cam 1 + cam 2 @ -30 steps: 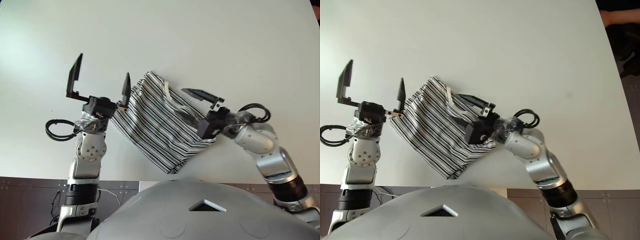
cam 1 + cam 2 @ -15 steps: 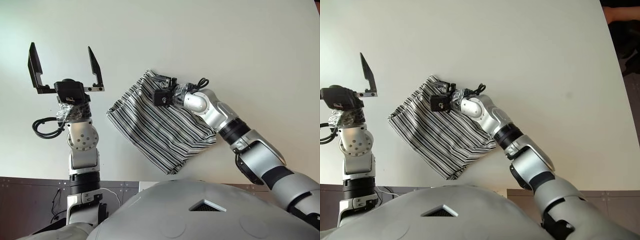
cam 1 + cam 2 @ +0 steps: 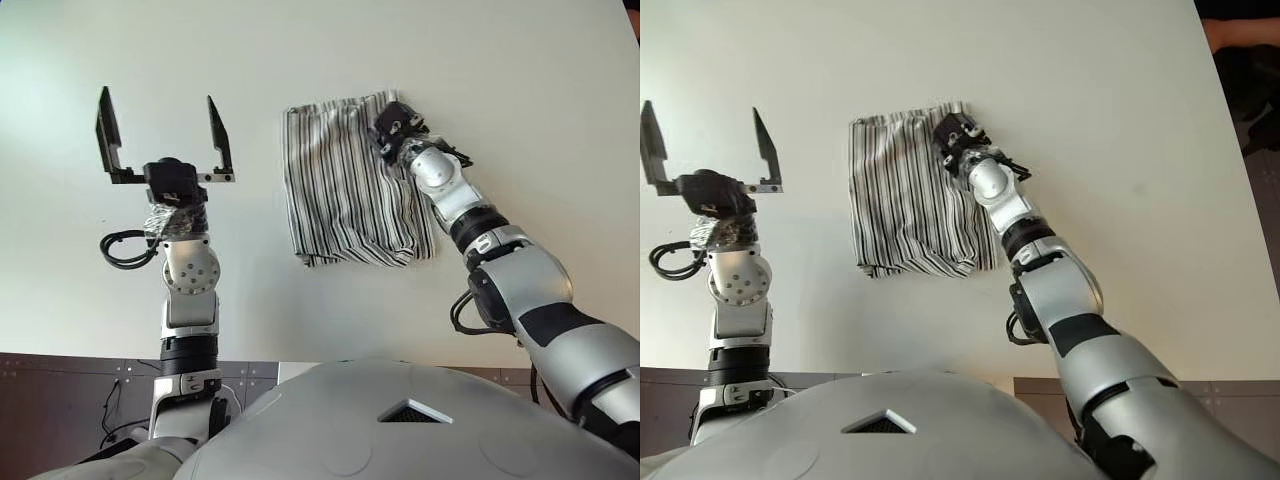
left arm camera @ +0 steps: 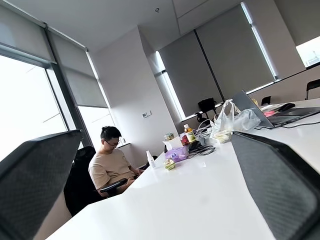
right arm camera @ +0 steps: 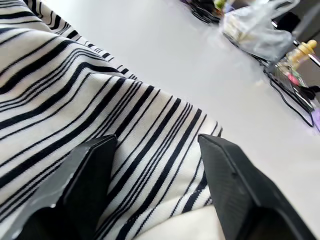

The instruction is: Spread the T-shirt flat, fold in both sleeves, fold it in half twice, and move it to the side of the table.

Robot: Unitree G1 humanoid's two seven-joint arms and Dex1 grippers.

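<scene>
The T-shirt, striped black and white, lies folded into a rough rectangle on the white table, about mid-table between the two arms. Its near edge is slightly bunched and uneven. The right gripper sits at the shirt's far right corner, with the arm stretched along the shirt's right edge. In the right wrist view its two black fingers stand spread apart, with striped cloth lying flat between them and nothing pinched. The left gripper is held above the table to the left of the shirt and apart from it. Its jaws are wide apart and empty, and the fingers point away from the robot.
</scene>
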